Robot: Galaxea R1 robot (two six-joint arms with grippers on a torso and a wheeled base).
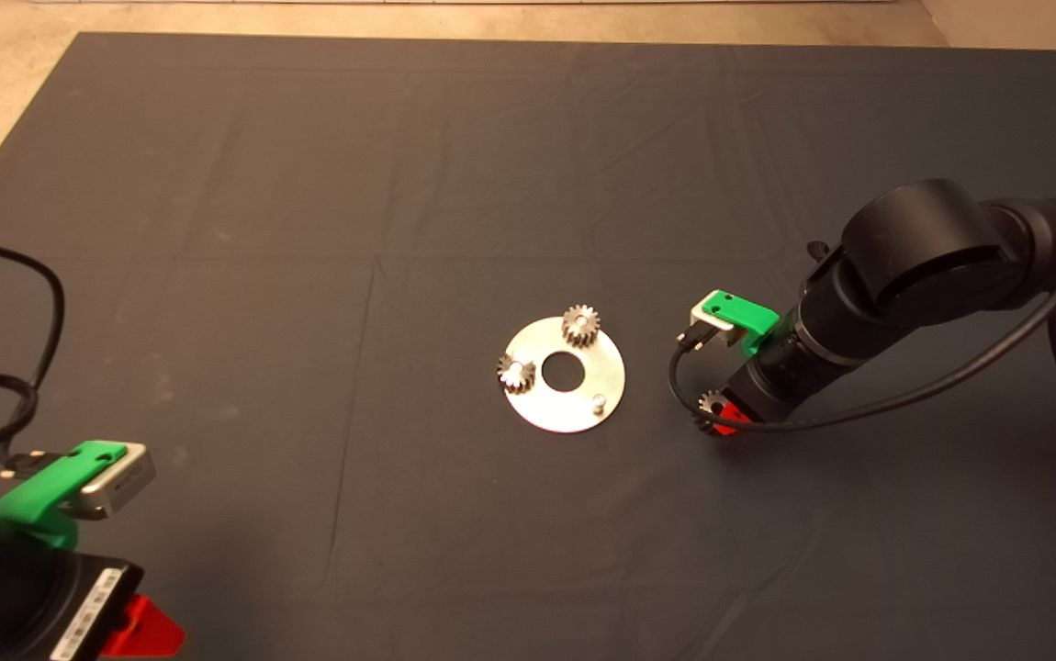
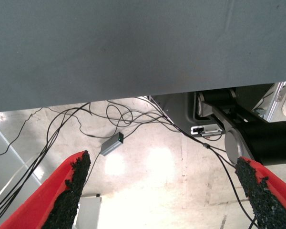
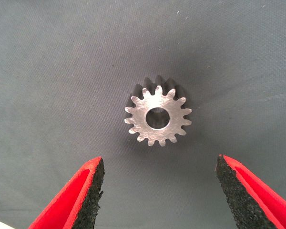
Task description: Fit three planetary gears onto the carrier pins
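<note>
A shiny round carrier disc with a central hole lies mid-mat. Two planetary gears sit on its pins: one at the far side, one at the left. One bare pin stands at the near right. The third gear lies flat on the mat right of the disc; it also shows in the right wrist view. My right gripper hovers over this gear, open, fingers either side and apart from it. My left gripper is parked at the lower left, open and empty.
The dark mat spreads around the disc. A black cable hangs from the right arm near the loose gear. Past the mat's edge the left wrist view shows floor cables and a robot base.
</note>
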